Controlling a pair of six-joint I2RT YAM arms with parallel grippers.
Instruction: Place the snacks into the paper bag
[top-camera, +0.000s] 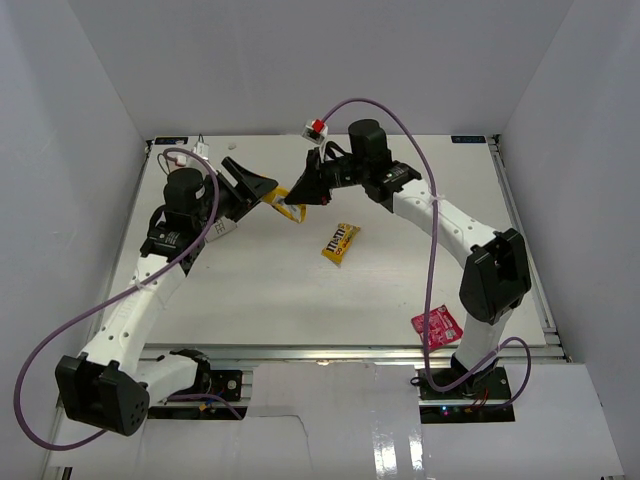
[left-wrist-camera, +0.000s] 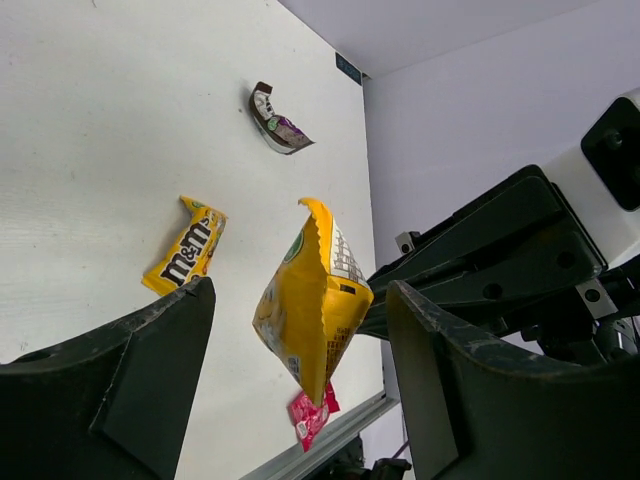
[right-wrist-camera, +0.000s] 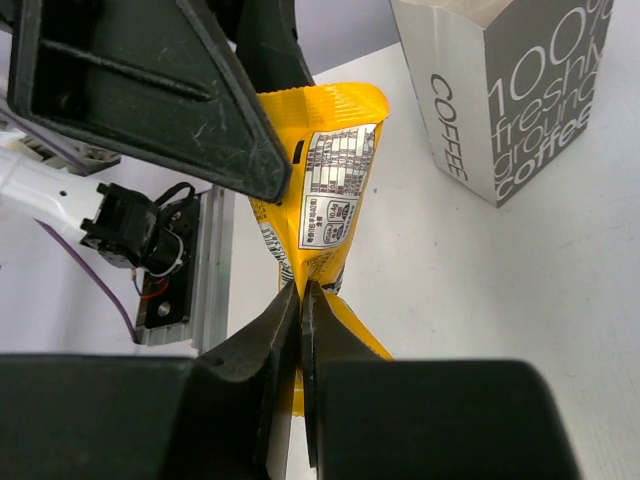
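My right gripper (right-wrist-camera: 302, 290) is shut on one end of a yellow snack packet (right-wrist-camera: 325, 190) and holds it in the air above the table. My left gripper (left-wrist-camera: 300, 300) stands open around that yellow packet (left-wrist-camera: 315, 300), with a gap on each side between the fingers and the packet. In the top view the two grippers meet at the back middle, left (top-camera: 250, 185) and right (top-camera: 300, 192). The white paper bag (right-wrist-camera: 510, 90) marked COFFEE stands upright just beyond the packet. From above the bag (top-camera: 223, 228) is mostly hidden under my left arm.
A yellow M&M's packet (top-camera: 341, 243) lies mid-table. A pink packet (top-camera: 437, 327) lies by the front rail near my right arm's base. A dark brown packet (left-wrist-camera: 278, 125) lies toward the back edge, right of middle. White walls close in the table.
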